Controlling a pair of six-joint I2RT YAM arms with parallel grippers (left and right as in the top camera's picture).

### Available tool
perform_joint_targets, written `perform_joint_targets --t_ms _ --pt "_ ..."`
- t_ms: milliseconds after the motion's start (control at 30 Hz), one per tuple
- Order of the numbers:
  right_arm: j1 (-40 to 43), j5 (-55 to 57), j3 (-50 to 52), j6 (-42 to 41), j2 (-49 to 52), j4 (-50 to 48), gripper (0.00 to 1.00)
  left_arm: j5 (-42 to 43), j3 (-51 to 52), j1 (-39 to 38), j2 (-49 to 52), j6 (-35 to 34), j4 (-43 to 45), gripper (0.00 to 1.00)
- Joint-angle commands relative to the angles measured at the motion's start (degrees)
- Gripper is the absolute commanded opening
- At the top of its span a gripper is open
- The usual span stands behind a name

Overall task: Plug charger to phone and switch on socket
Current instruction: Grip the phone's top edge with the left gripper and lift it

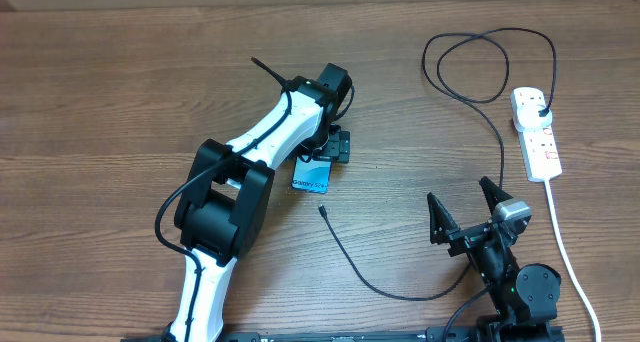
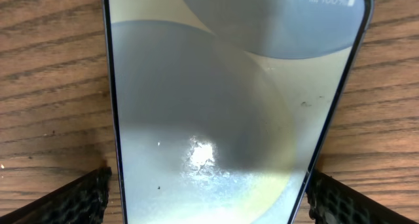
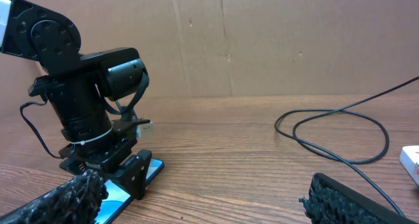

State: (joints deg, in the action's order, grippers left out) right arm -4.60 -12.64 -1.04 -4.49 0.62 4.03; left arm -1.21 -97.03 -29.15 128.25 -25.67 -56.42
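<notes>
The phone (image 1: 312, 176) lies flat on the table, its light blue screen up, and fills the left wrist view (image 2: 222, 99). My left gripper (image 1: 330, 152) is open and low over it, one finger beside each long edge (image 2: 209, 188), with a thin gap on the left side. The charger's connector tip (image 1: 322, 209) lies loose just in front of the phone. Its black cable (image 1: 400, 296) runs right, loops at the back, and its plug (image 1: 541, 110) sits in the white socket (image 1: 537, 140). My right gripper (image 1: 460, 200) is open and empty, near the front edge.
The socket's thick white cord (image 1: 570, 262) runs forward along the right side, close to my right arm. The cable loop (image 3: 334, 129) lies behind my right gripper (image 3: 203, 198). A cardboard wall (image 3: 262, 40) stands at the back.
</notes>
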Motion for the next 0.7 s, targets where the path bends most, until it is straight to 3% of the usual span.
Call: perform_joint_targets --t_ms 0,167,367,667 --pt "-0.2 0.5 0.6 0.1 -0.5 -0.3 1.0 0.5 2.4 0.3 1.8 0.4 0.3 0.98" --pt "-0.2 0.5 0.6 0.1 -0.5 -0.3 1.0 0.6 2.4 0.3 1.8 0.4 0.3 0.95" --pt "-0.2 0.5 0.6 0.1 -0.5 -0.3 1.0 0.6 2.4 0.3 1.8 0.4 0.2 0.82" --pt "-0.2 0.5 0.6 0.1 -0.5 -0.3 1.0 2.6 2.4 0.7 0.4 0.6 -0.5 0.79"
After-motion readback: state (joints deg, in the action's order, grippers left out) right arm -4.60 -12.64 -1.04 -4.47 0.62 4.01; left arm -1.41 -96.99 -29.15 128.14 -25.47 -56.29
